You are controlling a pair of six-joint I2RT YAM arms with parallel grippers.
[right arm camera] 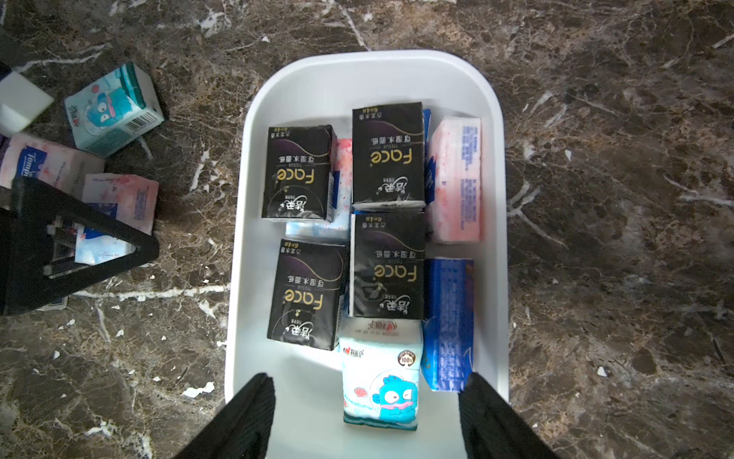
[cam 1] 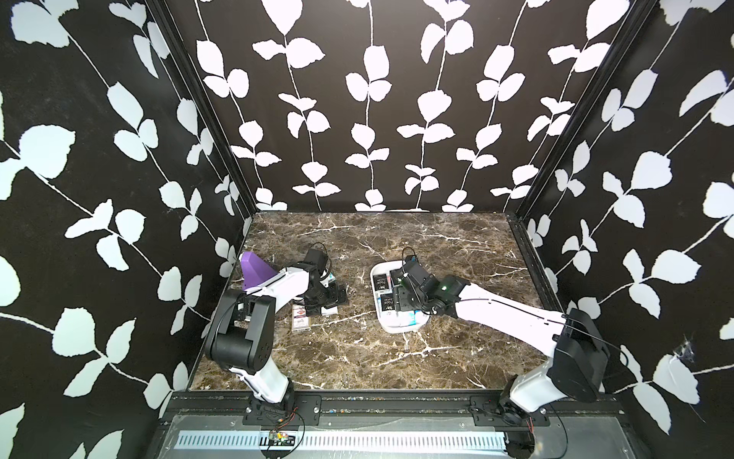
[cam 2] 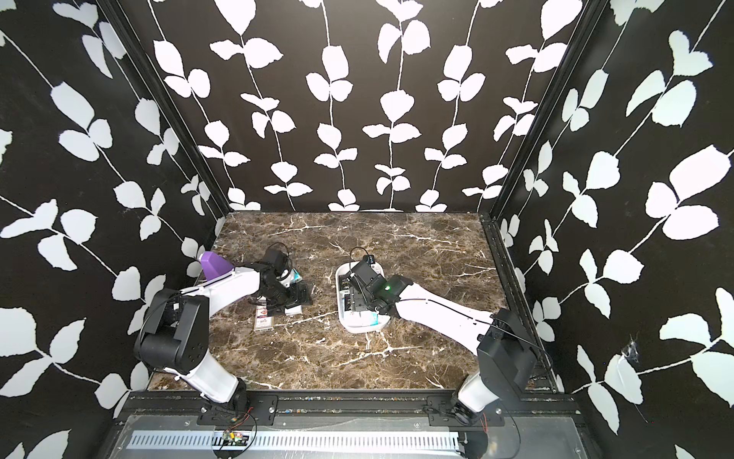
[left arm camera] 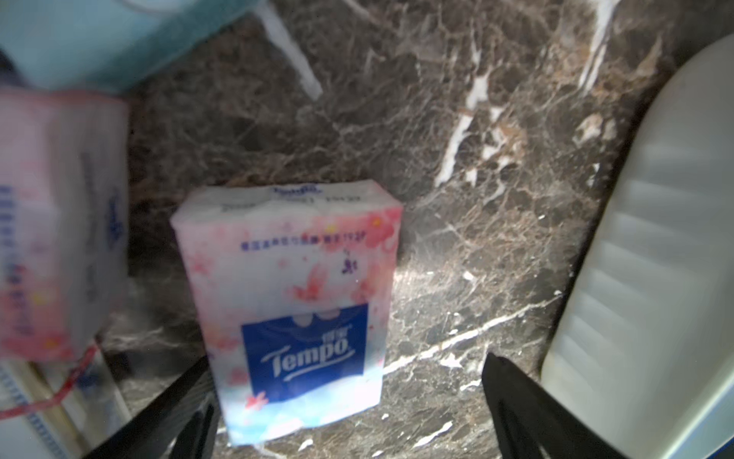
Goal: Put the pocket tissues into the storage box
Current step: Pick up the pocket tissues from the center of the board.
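— Left wrist view: where's the next pack?
— Tempo pack (left arm camera: 286,302) lies on the table (left arm camera: 437,119), left of the storage box (left arm camera: 655,238), between the spread, empty fingers (left arm camera: 516,405) of the left gripper (left arm camera: 344,363).
— Handling?
— Light, soft, slick film; pinch its long sides. Contact's unclear; it's blurry. Right gripper (right arm camera: 367,377) hangs released over boxed pocket tissues (right arm camera: 387,159).

My brown marble counter (cam 1: 357,357) carries the white storage box (cam 1: 377,274). A few loose pocket tissues (cam 1: 300,320) lie near that box, between it and the purple wedge (cam 1: 256,270), which stands well apart from the box.
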